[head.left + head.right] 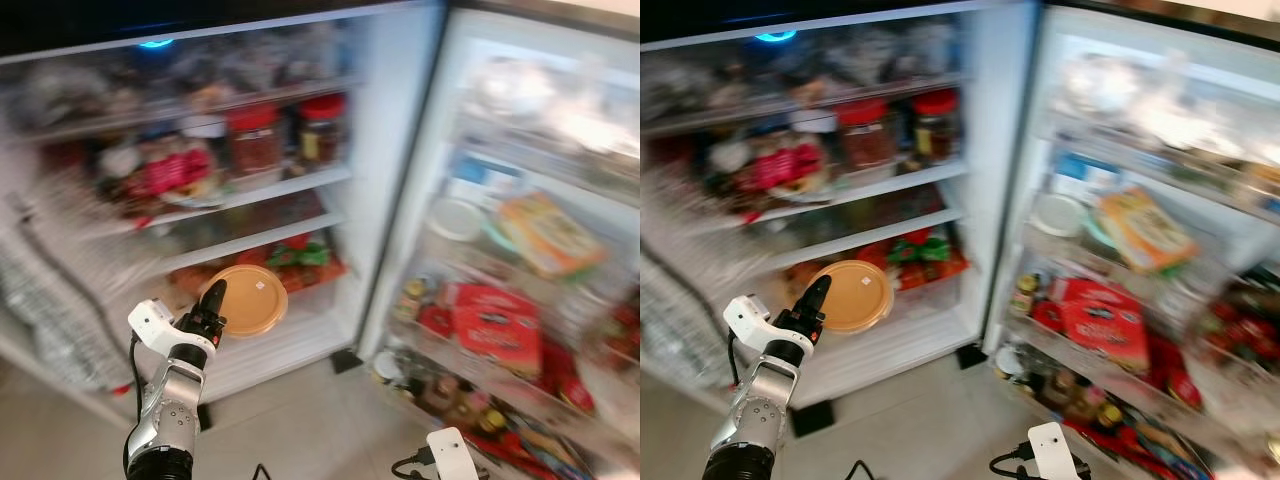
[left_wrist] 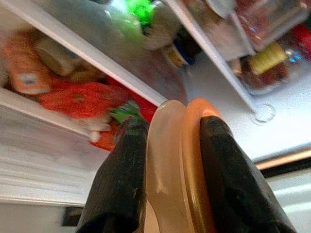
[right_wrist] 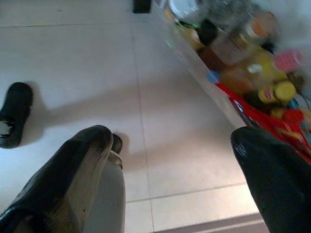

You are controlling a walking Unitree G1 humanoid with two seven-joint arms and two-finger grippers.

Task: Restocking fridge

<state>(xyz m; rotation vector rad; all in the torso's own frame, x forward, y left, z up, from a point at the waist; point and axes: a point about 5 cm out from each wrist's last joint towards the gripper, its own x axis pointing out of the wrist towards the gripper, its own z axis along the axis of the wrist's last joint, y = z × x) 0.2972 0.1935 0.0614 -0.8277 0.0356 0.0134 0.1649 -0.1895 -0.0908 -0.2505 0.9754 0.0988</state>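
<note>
Left gripper (image 1: 215, 300) fingers clamp the round orange container (image 1: 250, 298) by its rim, face toward the camera; right gripper (image 3: 170, 145) fingers spread apart.

The 2 head views look forward and down from above at the open fridge (image 1: 380, 200) and its door shelves (image 1: 1120, 330), both blurred, sharing nearly the same scene with a slight sideways offset. The left wrist view looks along the left pincer (image 2: 170, 160), very close, up toward the fridge shelves. The right wrist view looks along the right pincer (image 3: 175, 160) down at the floor (image 3: 97, 73) beside the door's bottom shelf.
</note>
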